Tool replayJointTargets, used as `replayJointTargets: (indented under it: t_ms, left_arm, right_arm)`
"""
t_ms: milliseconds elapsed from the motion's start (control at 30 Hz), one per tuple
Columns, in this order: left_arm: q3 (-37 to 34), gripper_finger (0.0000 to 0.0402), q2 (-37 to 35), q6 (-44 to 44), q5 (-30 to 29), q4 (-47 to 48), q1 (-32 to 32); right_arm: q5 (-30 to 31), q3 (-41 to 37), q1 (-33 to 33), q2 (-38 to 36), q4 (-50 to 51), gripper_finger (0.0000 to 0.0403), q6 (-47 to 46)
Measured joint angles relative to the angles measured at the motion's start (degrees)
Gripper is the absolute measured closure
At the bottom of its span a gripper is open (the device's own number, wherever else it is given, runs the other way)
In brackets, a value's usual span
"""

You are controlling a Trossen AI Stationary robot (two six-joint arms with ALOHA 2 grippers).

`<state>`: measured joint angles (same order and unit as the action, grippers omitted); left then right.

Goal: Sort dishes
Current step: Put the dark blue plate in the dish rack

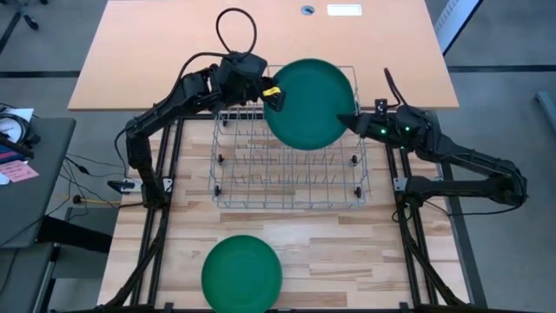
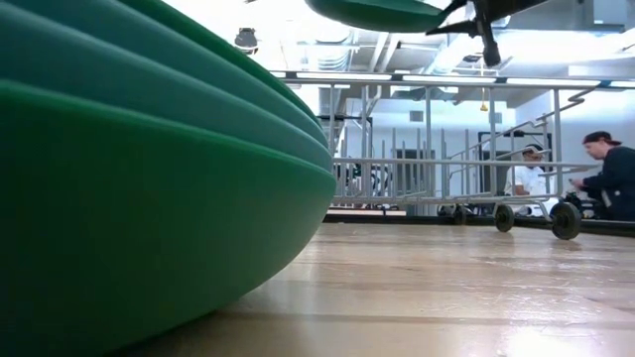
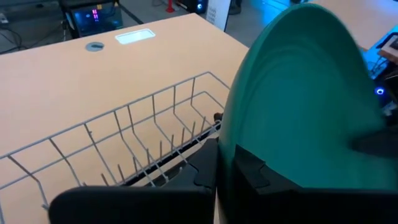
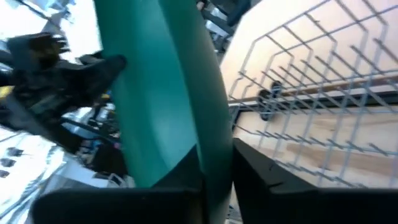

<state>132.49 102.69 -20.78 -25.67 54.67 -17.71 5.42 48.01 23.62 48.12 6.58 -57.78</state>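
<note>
A teal plate [image 1: 308,104] hangs above the far part of the wire rack [image 1: 287,196], with a gripper at either side. My left gripper [image 1: 274,94] is shut on its left rim and my right gripper [image 1: 352,120] is shut on its right rim. In the low view the plate [image 2: 387,12] shows only at the top of the picture. A stack of green plates [image 1: 241,272] rests on the table near its front edge, and it fills the left of the low view [image 2: 149,198]. My left gripper pinches the plate's left rim [image 3: 233,140] between its two fingers, coming roughly level from the table's left. The plate is clear of the rack and close to level. My right gripper pinches the plate's right rim [image 4: 211,137] between its two fingers, one on each face. It comes roughly level from the table's right. The plate is lifted clear of the rack.
The rack stands mid-table on small feet, its upright tines under the plate. A tan desk [image 1: 174,52] lies beyond the table's far edge. In the low view, people [image 2: 605,174] show in the room behind.
</note>
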Motion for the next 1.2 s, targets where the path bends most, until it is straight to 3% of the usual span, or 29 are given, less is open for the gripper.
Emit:
replayJointTargets:
  t_ms: [200, 567, 933, 1033, 1200]
  left_arm:
    - [0.0, 0.0375, 0.0, -0.5, 2.4, -0.3, 1.2]
    - [0.0, 0.0245, -0.7, -3.4, 13.0, -0.5, 1.6]
    - [0.0, 0.0177, -6.0, -12.6, 22.2, 3.6, 0.8]
    - [0.0, 0.0172, -8.4, -13.3, 20.7, 7.3, -0.6]
    - [0.0, 0.0171, -11.3, -14.8, 16.5, 13.7, -4.1]
  right_arm:
    - [0.3, -0.1, 0.1, 0.0, 4.0, 0.0374, -0.9]
    - [-0.9, -0.1, 1.4, -0.1, 6.2, 0.0383, -2.0]
    - [-1.1, 0.0, 5.3, -2.0, 9.9, 0.0387, -1.8]
    - [-5.6, 0.0, 7.7, -2.5, 9.4, 0.0388, -0.9]
    - [-19.4, 0.0, 12.4, -2.1, 6.7, 0.0388, -0.8]
